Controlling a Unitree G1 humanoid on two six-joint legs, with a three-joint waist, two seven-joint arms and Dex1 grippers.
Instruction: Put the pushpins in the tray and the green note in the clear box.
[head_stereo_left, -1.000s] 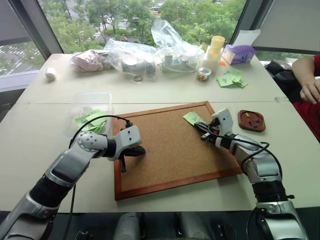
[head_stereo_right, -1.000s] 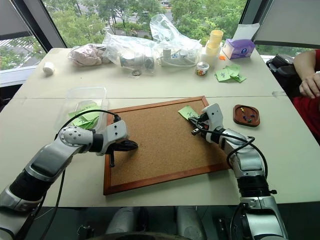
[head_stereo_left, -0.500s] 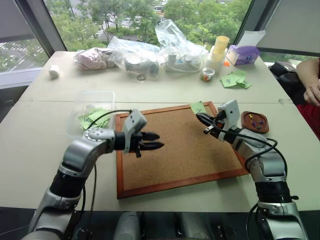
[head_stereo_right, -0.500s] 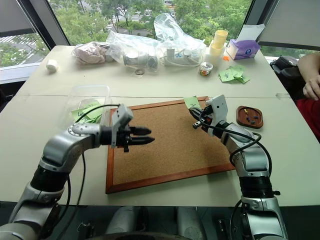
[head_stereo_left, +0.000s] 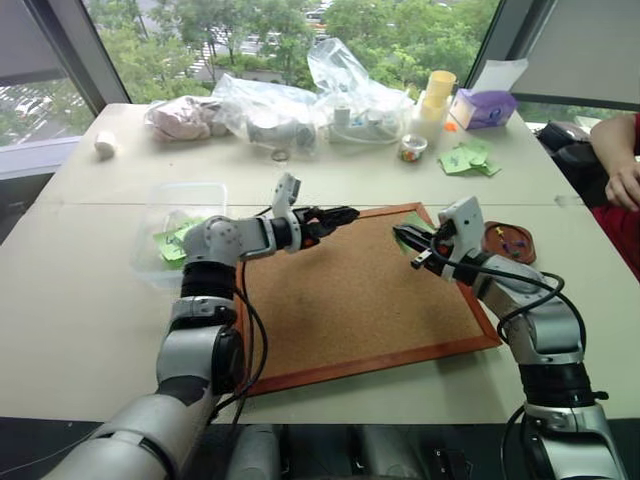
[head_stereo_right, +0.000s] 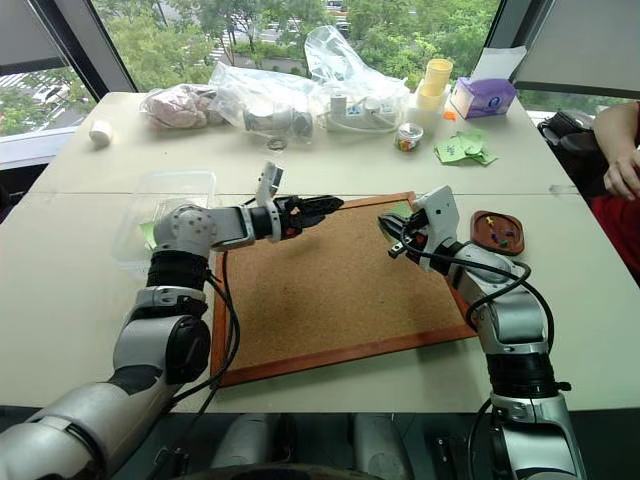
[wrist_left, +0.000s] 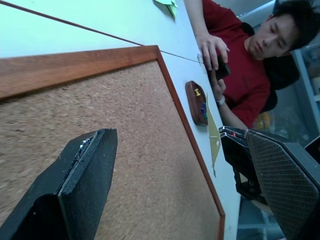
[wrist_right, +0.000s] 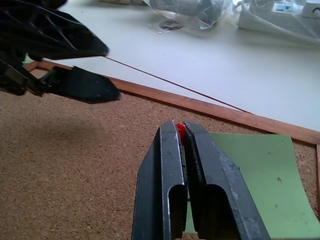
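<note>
The right gripper (wrist_right: 184, 131) is clamped shut on a red pushpin (wrist_right: 180, 127), whose head shows as a small red spot between the 2 fingertips; it hangs above the far right corner of the cork board (head_stereo_left: 350, 300), with the green note (wrist_right: 250, 170) just behind its tip. From the left wrist view the note (wrist_left: 214, 135) appears to hang off the pin, lifted clear of the board, so the pin likely still runs through the paper; this is a judgement, as the joint itself is hidden. The left gripper (head_stereo_left: 338, 214) is spread wide and holds nothing, and it points across the far edge of the board toward the right gripper, well short of touching it. That posture suits a handover: 1 arm keeps the pin fixed while the other takes the paper off it. The tray (head_stereo_left: 510, 242) lies on the table just beside the right arm, past the board's right edge, with several coloured pins already in it. The clear box (head_stereo_left: 182, 205) stands on the table at the board's left, near the left arm's elbow, with green notes inside. Each container therefore lies on the side of the arm that is to fill it. A person (wrist_left: 235, 60) sits at the table's right end.
</note>
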